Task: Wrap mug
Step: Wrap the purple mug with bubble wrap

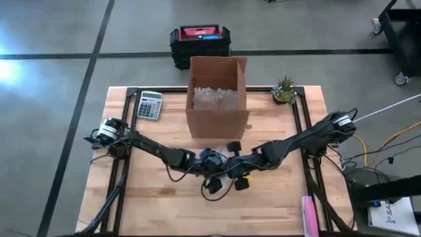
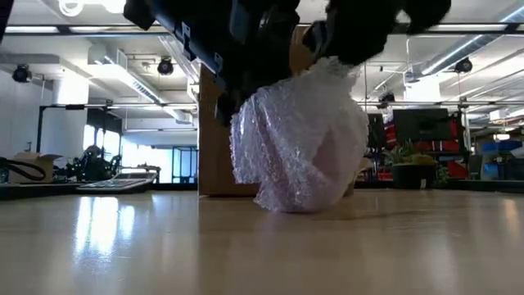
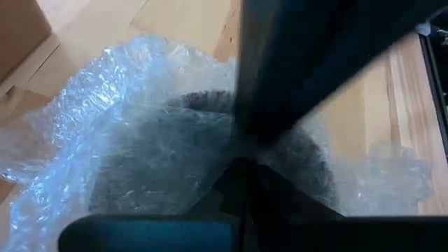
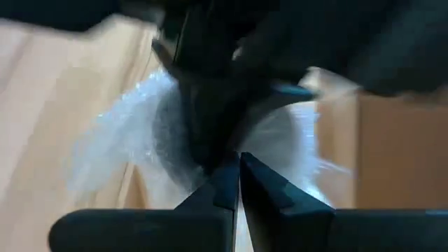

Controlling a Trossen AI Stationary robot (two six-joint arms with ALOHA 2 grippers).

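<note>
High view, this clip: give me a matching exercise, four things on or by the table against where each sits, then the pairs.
Things:
1. calculator
2. cardboard box
3. potted plant
4. bubble-wrapped bundle

Places:
A. at the table's far right, beside the box
B. at the table's middle, under both claws
C. at the table's far left
D. at the far middle, open, with bubble wrap inside

Pairs: 1-C, 2-D, 3-A, 4-B. The left claw and right claw both meet at the bundle.
</note>
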